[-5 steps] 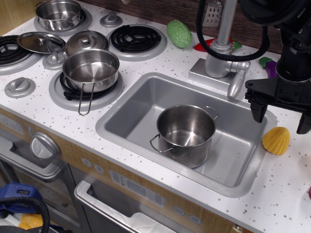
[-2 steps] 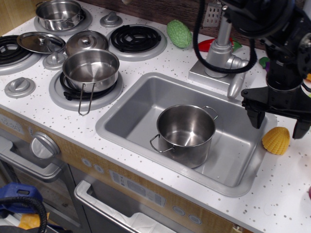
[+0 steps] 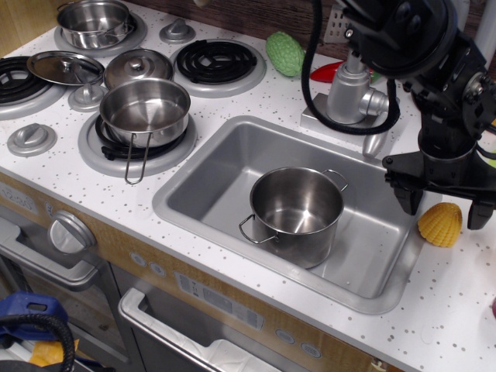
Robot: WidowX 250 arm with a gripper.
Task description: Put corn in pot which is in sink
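The yellow ridged corn (image 3: pixel 440 224) lies on the white countertop just right of the sink (image 3: pixel 225 167). The shiny steel pot (image 3: pixel 294 213) with two loop handles stands upright and empty in the middle of the sink. My gripper (image 3: pixel 442 208) hangs open right over the corn, one finger (image 3: pixel 410 200) at the sink's right rim and the other at the corn's right side. The fingers stand on either side of the corn, apart from it.
A grey faucet (image 3: pixel 353 85) stands behind the sink. A saucepan with a wire handle (image 3: pixel 145 114) sits on the near burner, a smaller pot (image 3: pixel 94 22) at the back left, lids (image 3: pixel 66 67) between. A green bumpy toy (image 3: pixel 286 53) lies to the right of the burners.
My gripper has come down and shifted slightly left, so that its open fingers now straddle the corn. The corn and pot have not moved.
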